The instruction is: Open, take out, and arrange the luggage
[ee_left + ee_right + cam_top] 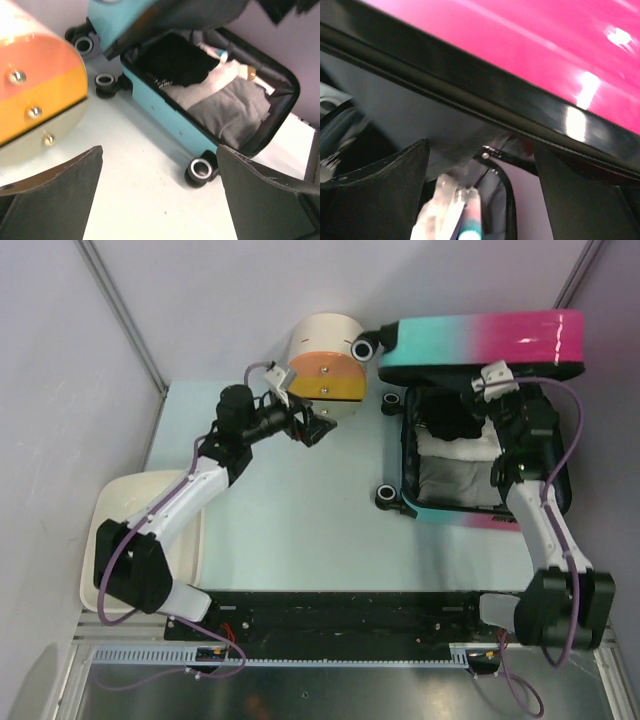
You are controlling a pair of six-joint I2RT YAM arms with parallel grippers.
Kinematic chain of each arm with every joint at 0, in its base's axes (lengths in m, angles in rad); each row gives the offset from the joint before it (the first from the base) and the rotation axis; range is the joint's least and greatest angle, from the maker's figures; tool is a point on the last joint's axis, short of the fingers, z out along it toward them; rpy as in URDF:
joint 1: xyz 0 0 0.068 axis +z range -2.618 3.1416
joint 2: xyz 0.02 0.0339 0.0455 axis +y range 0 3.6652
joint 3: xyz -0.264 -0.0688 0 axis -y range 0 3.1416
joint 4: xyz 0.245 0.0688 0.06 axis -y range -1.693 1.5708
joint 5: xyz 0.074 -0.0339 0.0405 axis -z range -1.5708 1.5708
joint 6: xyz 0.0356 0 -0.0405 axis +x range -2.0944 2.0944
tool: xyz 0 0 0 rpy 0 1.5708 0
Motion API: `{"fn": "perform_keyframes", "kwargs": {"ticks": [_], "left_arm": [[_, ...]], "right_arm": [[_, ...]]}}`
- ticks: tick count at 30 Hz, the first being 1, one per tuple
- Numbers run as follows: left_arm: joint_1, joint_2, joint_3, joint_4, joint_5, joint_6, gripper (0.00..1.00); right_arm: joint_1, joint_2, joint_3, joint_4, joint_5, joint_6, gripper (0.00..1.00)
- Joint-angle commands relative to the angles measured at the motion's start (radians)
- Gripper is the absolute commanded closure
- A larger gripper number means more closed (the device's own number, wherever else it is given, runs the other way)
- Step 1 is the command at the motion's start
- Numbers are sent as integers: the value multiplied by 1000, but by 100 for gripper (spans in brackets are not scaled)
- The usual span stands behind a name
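Left gripper [160,150]: fingers [55,200] spread wide, nothing between them but bare table [150,200]. It hangs well above the table, upper centre of the overhead frame, near the drawer side of the box [325,365] and apart from it. The box is a cream cylinder with orange and yellow drawer fronts and small round knobs. It fills the upper left of the left wrist frame.

Right gripper [482,145]: fingers [380,195] also spread wide, pinching nothing. It is above the luggage's open base [480,475], close under the raised lid [520,40]. The lid's pink shell and black rim cross the top of the right wrist frame, with dark lining behind the fingers. A blurred pale item with a teal tip shows low between the fingers; cannot tell what it is.

Luggage: upper right of the overhead frame, on the table, just right of the box. The base lies flat and open. The lid stands up along its top edge, teal at left shading to pink at right. Black wheels at the left end; one wheel [200,170] sits lower centre in the left wrist frame. Inside, from the top of the overhead frame down: black garment [175,60], white cloth [200,87], grey cloth [235,107].

Tray [110,530]: cream, lower left of the overhead frame, partly under the left arm.
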Motion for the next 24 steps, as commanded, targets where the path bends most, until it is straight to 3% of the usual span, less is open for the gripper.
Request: {"fn": "perform_keyframes", "kwargs": {"ticks": [1,6,9,15,19,24], "left_arm": [[-75,-60,-88,4,-152,32,0],[-207,69,-30,-7,-370,-22,0],[-247,197,60,-18,-409,-132,0],[-288,486,393,-137,-355,-327,0],[-304,654,496,-139,-357,-400,0],[-328,756,551,-118,-324,-447,0]], "right_arm": [[-16,155,176,249,66,37,10],[-10,333,310,352,132,20,5],[-15,438,409,390,187,-3,4],[-47,579,586,384,217,-26,3],[-76,659,701,346,227,-39,2],[-94,764,840,311,246,-63,1]]}}
